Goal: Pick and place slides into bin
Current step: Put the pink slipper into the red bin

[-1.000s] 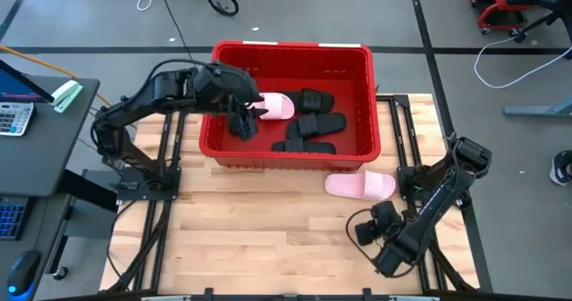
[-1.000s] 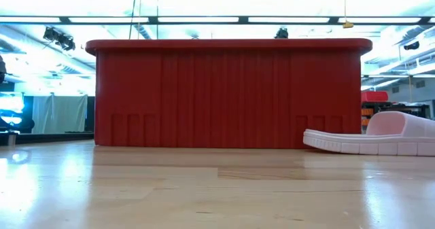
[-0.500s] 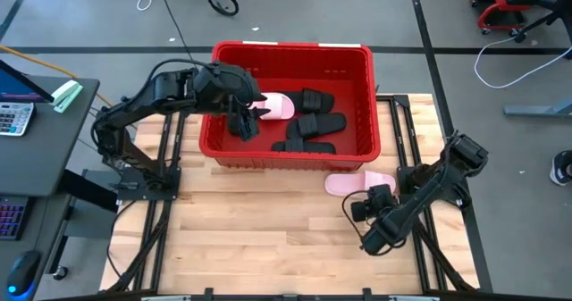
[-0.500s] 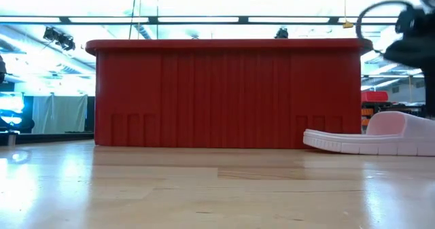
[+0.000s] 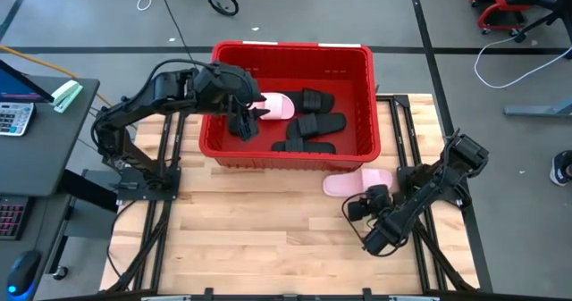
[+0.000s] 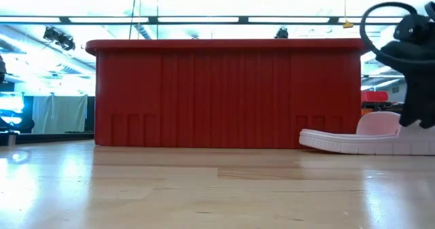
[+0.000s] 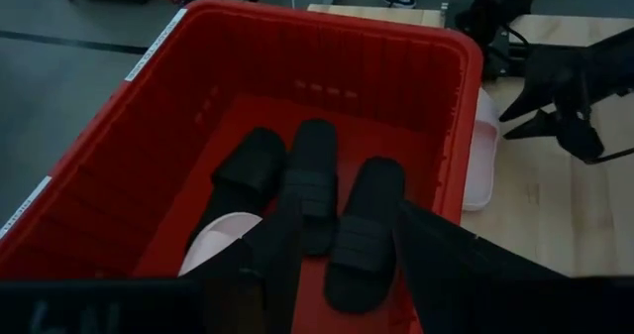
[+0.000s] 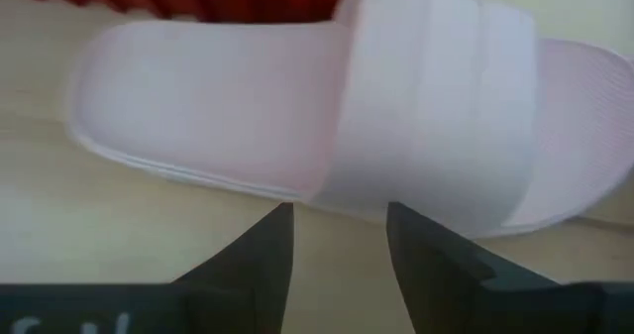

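The red bin (image 5: 290, 154) stands at the table's far middle. Inside it lie a pale pink slide (image 5: 277, 106) and black slides (image 5: 320, 124), also seen in the left wrist view (image 7: 369, 225). My left gripper (image 5: 241, 122) hangs open and empty over the bin's left part (image 7: 342, 220). A second pale pink slide (image 5: 357, 183) lies sole down on the table just in front of the bin's near right corner. My right gripper (image 5: 365, 203) is open at that slide's near side (image 8: 339, 210). My right gripper comes low from the table's near side, its open fingertips (image 8: 282, 220) at the pink slide's near long edge (image 8: 337, 197), below the strap. I cannot tell whether they touch it. The slide lies flat on the table.
The bin's near wall (image 6: 228, 96) stands right behind the pink slide (image 6: 340, 141). Bare wooden table lies to the near left (image 5: 241, 229). A desk with a keyboard and calculator (image 5: 13, 113) stands off the table's left.
My right gripper has come from the near right of the table toward the far edge, up to the pink slide, and dropped low beside it. The slide has shifted slightly toward the table's left. My left gripper has kept still.
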Controlling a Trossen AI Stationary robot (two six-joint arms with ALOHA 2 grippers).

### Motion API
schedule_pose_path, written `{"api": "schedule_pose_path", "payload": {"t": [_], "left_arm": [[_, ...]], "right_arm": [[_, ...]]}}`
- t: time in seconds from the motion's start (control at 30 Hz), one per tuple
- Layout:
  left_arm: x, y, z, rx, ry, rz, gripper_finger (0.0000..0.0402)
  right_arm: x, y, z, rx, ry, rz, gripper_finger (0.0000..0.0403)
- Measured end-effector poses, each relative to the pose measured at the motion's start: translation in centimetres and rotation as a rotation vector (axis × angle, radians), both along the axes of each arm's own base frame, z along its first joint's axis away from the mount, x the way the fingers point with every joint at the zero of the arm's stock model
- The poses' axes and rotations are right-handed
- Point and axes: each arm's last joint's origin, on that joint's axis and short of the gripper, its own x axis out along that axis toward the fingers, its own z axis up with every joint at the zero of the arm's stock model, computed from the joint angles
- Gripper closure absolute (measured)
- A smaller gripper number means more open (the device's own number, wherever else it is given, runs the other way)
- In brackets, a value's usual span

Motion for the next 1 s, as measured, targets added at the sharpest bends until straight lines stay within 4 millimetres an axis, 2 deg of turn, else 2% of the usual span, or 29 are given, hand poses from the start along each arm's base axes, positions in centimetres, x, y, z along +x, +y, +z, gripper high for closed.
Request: {"api": "schedule_pose_path", "payload": {"t": [0.2,0.47,0.7,1.0], "left_arm": [[0.0,0.0,0.0,0.000,0.000,0.000,0.0239],[0.0,0.0,0.0,-0.001,0.000,0.001,0.0239],[-0.1,0.0,-0.1,-0.003,0.008,0.001,0.0239],[-0.2,0.0,-0.3,-0.008,0.040,0.002,0.0239]], "right_arm": [[0.2,0.1,1.0,-0.034,0.044,0.017,0.0234],[0.6,-0.9,1.0,0.002,0.130,-0.040,0.0234],[-0.5,-0.2,1.1,0.070,0.211,-0.052,0.0234],[-1.7,-0.4,1.6,0.000,0.288,-0.072,0.0234]]}}
